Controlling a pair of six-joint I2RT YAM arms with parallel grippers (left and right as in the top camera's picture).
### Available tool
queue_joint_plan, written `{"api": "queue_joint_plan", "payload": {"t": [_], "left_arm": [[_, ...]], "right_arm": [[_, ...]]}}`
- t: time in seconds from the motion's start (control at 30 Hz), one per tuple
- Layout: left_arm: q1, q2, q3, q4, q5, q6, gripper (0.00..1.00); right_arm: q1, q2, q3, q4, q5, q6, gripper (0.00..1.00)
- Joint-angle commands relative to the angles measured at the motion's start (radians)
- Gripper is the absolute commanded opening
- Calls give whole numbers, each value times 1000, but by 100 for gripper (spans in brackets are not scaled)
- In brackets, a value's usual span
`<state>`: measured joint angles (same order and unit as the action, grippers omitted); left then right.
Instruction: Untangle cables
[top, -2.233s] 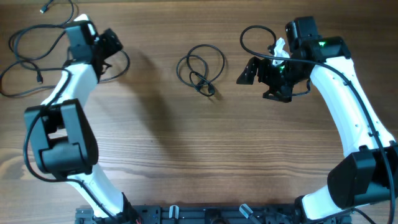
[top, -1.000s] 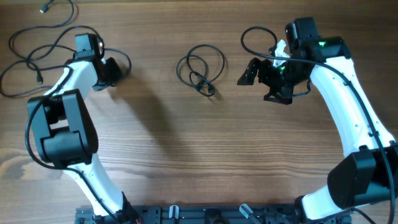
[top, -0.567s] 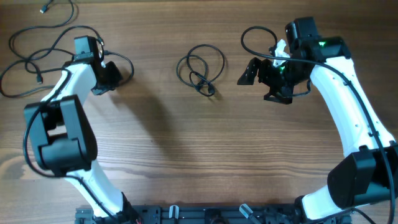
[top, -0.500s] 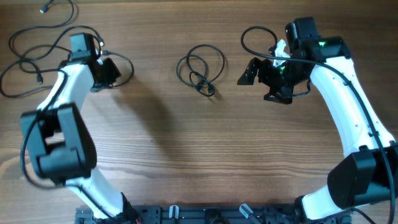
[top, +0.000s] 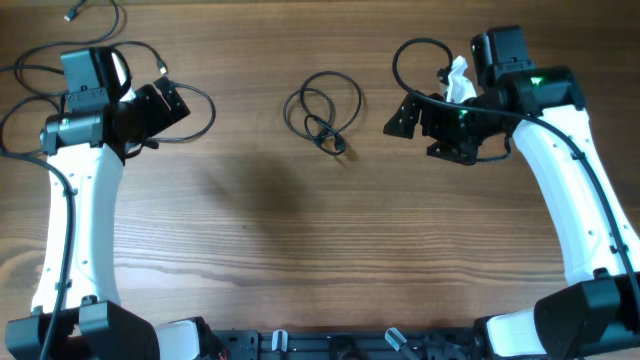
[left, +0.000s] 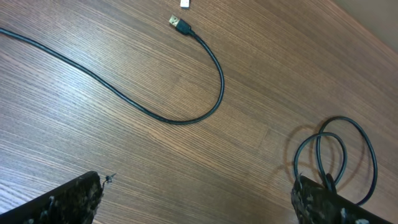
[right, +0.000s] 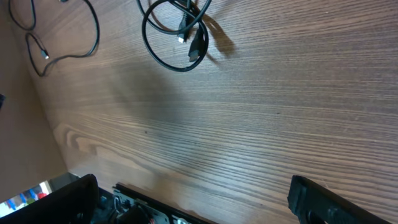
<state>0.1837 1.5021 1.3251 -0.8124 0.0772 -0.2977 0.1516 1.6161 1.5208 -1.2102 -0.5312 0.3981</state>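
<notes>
Worktop (top: 300, 230): brown wood-effect surface with a fine straight grain, matt, and flat across all views.

Cables: the coiled cable (top: 323, 128) lies at the middle of the far half of the worktop, between the two arms and touching neither. It is a thin, round black cord wound into a few overlapping oval loops. The loops bunch at their near end, where a small plug sits. The right wrist view shows the loops crossing one another, with a darker, thicker plug body lying among them.

A second cord, the loose cable (left: 221, 78), lies just beyond the left gripper (top: 160, 108). It is a single smooth black strand bent into an open hook shape and ends in a silver-tipped flat plug (left: 179, 23). More loose strands (top: 40, 47) lie in wavy curves at the far left corner, well apart from the coil.

Left gripper: jaws stand wide apart, with only bare worktop between them. The fingers are black with a rough, speckled face.

Right gripper (top: 425, 135): jaws stand wide apart and hold nothing. It sits to the right of the coil, clear of it.
</notes>
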Motion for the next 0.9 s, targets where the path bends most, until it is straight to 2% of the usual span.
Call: {"api": "queue_joint_plan", "payload": {"t": [0.0,0.07,0.23,0.3,0.37,0.87], "left_arm": [[4,0,-2,-1,8,-2,100],[4,0,-2,-1,8,-2,100],[4,0,-2,-1,8,-2,100],[4,0,-2,-1,8,-2,100],[4,0,-2,-1,8,-2,100],[4,0,-2,-1,8,-2,100]], "right_arm": [[2,-17,25,-8,-19,-18,100],[21,-17,25,-5,-45,-87,99],[101,-16,25,53,-37,-81,100],[121,-15,25,55,35,-51,100],[120,-15,25,57,63,-4,100],[120,-13,25,61,63,-2,100]]}}
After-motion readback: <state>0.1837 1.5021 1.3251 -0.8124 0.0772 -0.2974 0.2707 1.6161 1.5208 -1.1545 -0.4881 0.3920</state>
